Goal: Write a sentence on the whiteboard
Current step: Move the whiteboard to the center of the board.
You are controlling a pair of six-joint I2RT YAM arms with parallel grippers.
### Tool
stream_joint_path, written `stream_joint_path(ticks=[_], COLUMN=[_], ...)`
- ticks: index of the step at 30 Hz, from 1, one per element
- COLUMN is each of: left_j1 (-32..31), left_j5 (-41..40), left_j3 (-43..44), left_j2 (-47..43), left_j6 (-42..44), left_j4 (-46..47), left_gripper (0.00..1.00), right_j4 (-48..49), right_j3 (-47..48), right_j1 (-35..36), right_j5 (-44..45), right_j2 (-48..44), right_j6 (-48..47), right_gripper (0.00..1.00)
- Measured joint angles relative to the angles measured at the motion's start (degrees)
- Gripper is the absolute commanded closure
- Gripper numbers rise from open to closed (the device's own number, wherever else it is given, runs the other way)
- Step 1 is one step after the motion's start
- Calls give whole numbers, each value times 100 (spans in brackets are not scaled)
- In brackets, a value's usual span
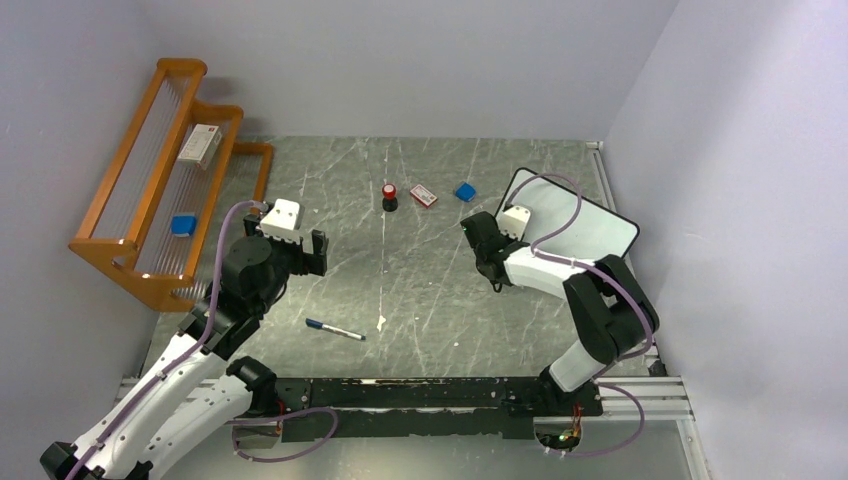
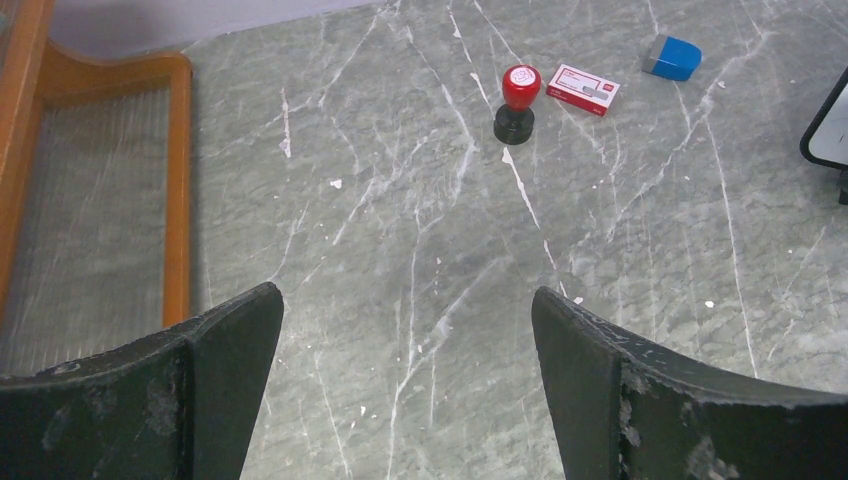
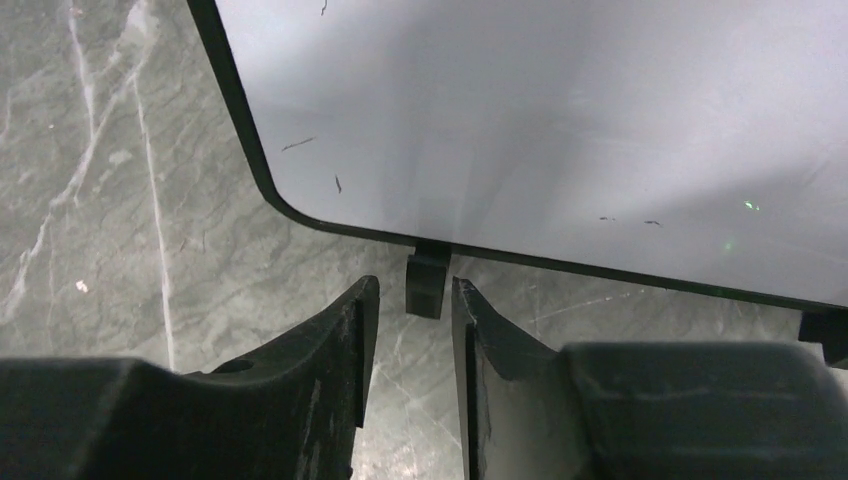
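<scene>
The whiteboard (image 1: 580, 222) lies at the right of the table, its white face blank; no sentence shows on it. In the right wrist view the whiteboard (image 3: 560, 110) fills the top, with faint dark specks only. My right gripper (image 3: 412, 290) is narrowly open at the board's near edge, its tips on either side of a small black foot (image 3: 427, 280) without touching it; it also shows in the top view (image 1: 503, 238). A blue-capped marker pen (image 1: 335, 329) lies on the table between the arms. My left gripper (image 1: 305, 252) is wide open and empty above bare table (image 2: 405, 300).
A red-topped stamp (image 1: 389, 196), a small red-and-white box (image 1: 424, 195) and a blue block (image 1: 465, 191) sit at the back middle. A wooden rack (image 1: 130, 255) stands at the left, holding a box (image 1: 200, 145) and a blue item (image 1: 182, 225). Walls close the sides.
</scene>
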Motion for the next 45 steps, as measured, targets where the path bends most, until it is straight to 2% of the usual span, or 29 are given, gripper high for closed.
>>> stream_joint_path(ticks=[8, 14, 21, 34, 45], left_j1=[0, 0, 0, 0, 0], left_j5=[0, 0, 0, -7, -70], left_j3=[0, 0, 0, 0, 0], left_j2=[-2, 0, 2, 79, 61], left_j6=[0, 0, 2, 2, 0], left_j4=[4, 4, 39, 44, 44], left_gripper=[2, 2, 2, 2, 2], right_j4=[-2, -20, -46, 175, 348], right_j3=[254, 280, 251, -372, -450], right_j1=[4, 7, 81, 800, 1952], right_j5=[356, 496, 577, 214, 2], right_j2=[494, 649, 634, -55, -122], right_j6=[236, 269, 243, 0, -85], right_gripper=[67, 84, 100, 100, 100])
